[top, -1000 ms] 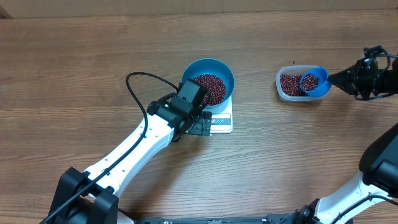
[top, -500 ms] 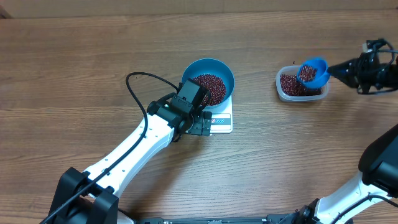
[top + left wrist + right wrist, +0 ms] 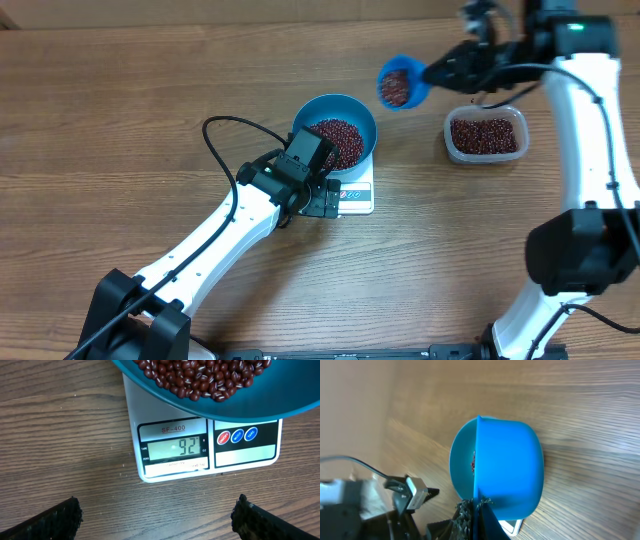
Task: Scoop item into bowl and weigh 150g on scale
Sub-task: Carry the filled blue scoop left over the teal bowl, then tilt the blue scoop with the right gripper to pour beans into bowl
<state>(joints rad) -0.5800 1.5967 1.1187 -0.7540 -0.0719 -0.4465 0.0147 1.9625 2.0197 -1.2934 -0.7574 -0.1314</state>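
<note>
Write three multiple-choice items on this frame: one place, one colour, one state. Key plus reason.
1. The loaded scoop is: A) raised between tub and bowl; B) inside the tub; C) inside the bowl.
2. The bowl is: A) white; B) blue; C) red.
3. The left gripper is: A) shut on the bowl; B) shut on the scoop; C) open.
Key: A, overhead shows it midair between them; B, blue wall around the beans; C, fingers wide apart, nothing between.
</note>
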